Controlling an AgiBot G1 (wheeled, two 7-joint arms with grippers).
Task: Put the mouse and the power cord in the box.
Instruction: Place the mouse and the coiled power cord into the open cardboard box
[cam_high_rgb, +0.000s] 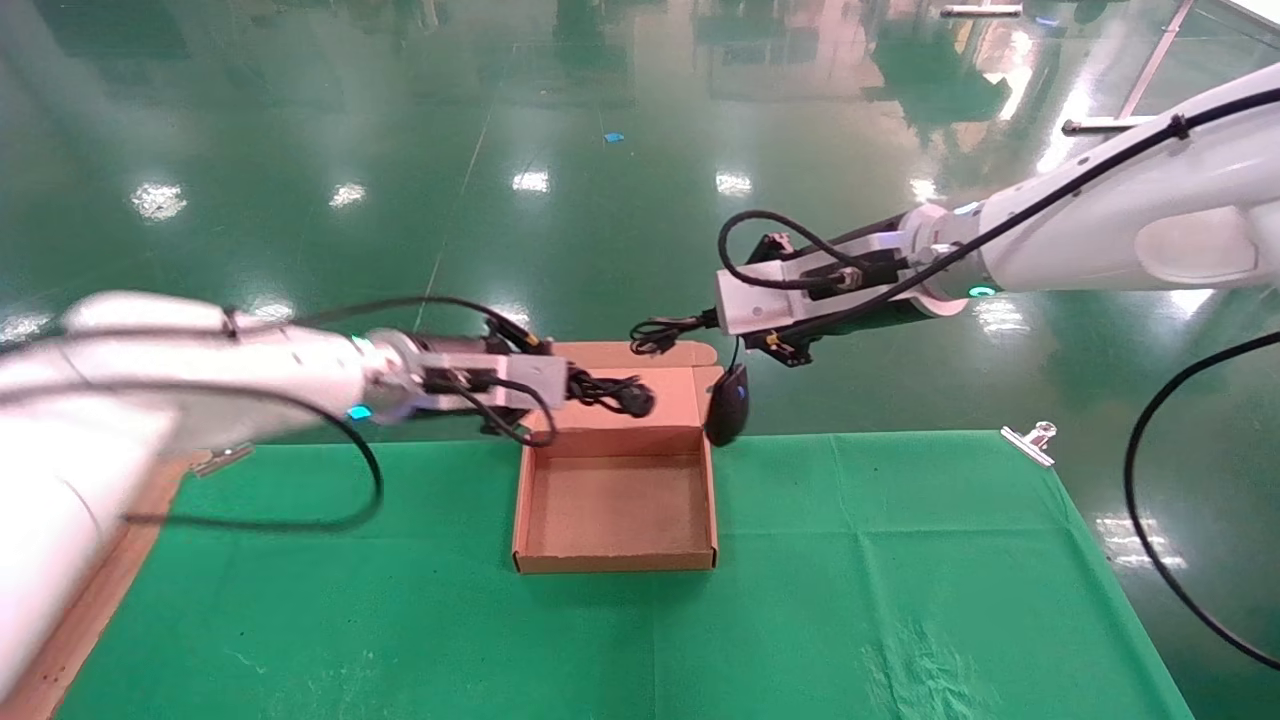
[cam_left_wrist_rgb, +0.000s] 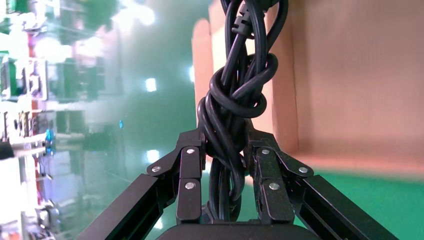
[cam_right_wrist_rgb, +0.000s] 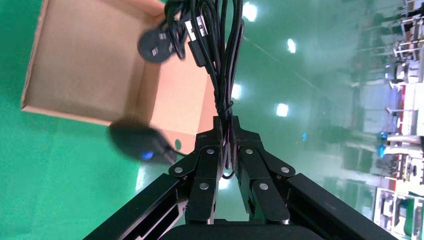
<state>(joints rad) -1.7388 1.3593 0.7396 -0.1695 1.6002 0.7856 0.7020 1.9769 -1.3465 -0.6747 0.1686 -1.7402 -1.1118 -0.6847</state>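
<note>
A green cloth (cam_high_rgb: 850, 600) covers the table, creased in places, with bare wood showing along the table's left edge (cam_high_rgb: 60, 650) and a metal clip (cam_high_rgb: 222, 459) pinning the cloth at the far left corner. The left end effector (cam_left_wrist_rgb: 225, 150) hangs over the far left corner of the box (cam_high_rgb: 615, 505), its fingers (cam_left_wrist_rgb: 189, 175) clenched on the power cord (cam_left_wrist_rgb: 232, 100), whose knotted black bundle and plug jut out above the box's back wall. The box sits open at the middle of the cloth's far edge, shallow and tan, its flap lid (cam_high_rgb: 640, 385) standing up at the far side. Just right of that lid the mouse (cam_high_rgb: 727, 402) dangles in the air by its thin cable (cam_right_wrist_rgb: 225, 65), near the box's far right corner. The right end effector (cam_right_wrist_rgb: 227, 132) is above it, pinched tight on the bunched cable, with the arm reaching in from the right. A second metal clip (cam_high_rgb: 1030, 443) holds the cloth's far right corner. Beyond the table spreads a glossy green floor (cam_high_rgb: 400, 150) mirroring ceiling lights, with a small blue scrap (cam_high_rgb: 614, 137) lying on it.
</note>
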